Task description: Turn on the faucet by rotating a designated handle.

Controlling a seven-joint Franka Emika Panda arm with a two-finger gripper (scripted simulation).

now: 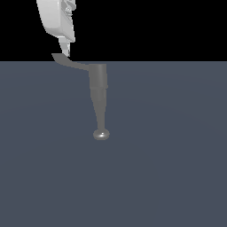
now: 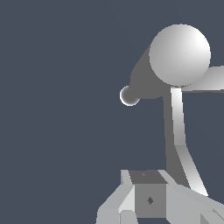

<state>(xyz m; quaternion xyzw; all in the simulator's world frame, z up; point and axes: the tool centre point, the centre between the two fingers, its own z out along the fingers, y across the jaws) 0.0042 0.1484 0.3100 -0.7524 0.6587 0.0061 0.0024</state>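
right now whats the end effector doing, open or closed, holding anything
End effector: cannot tell whether open or shut; its fingertips sit at the tip of the handle, with no clear grasp visible.

Flat slate-blue floor [image 1: 177, 177] w/ just 1 grey faucet [image 1: 99, 95] on it, nothing else.
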